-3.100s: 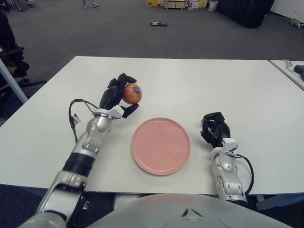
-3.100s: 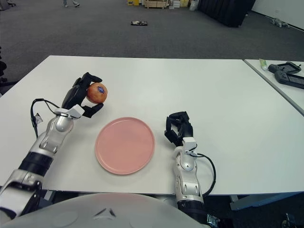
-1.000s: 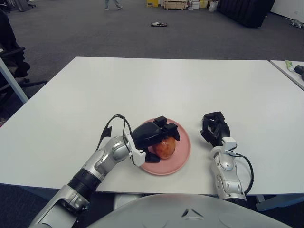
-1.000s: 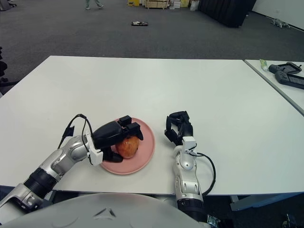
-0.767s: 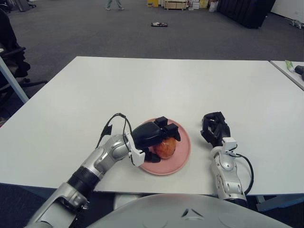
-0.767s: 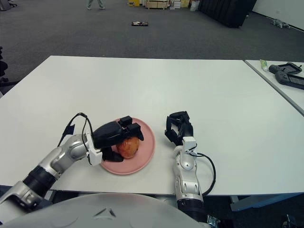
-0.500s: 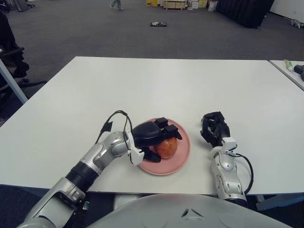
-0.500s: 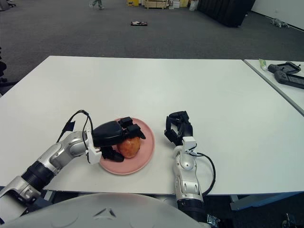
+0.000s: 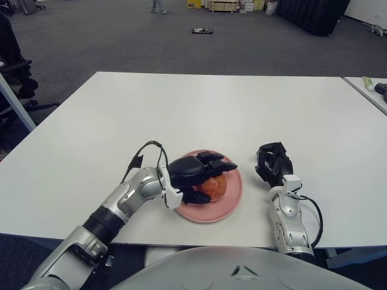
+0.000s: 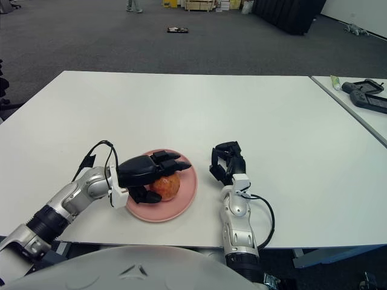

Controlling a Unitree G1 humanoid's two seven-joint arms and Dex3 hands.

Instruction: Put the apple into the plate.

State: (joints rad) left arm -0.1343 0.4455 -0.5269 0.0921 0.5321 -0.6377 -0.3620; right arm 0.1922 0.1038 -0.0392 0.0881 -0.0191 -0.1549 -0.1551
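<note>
A red-yellow apple (image 9: pixel 216 188) rests on the pink plate (image 9: pixel 234 194) near the table's front edge. My left hand (image 9: pixel 211 179) hovers over the apple from the left. Its fingers (image 9: pixel 219 163) are stretched out flat above the apple and its thumb (image 9: pixel 198 197) lies low at the plate's front-left. The hand does not grip the apple. My right hand (image 9: pixel 272 162) rests on the table just right of the plate, its fingers curled, holding nothing.
The white table (image 9: pixel 199 109) stretches far behind the plate. A second table at the right edge carries a dark device (image 10: pixel 364 90) and a green tube (image 10: pixel 334 81). A chair (image 9: pixel 15 78) stands off the left side.
The left hand carried the apple from the left of the plate down onto it. In the last half second its fingers uncurled and spread above the apple. The right hand has not moved.
</note>
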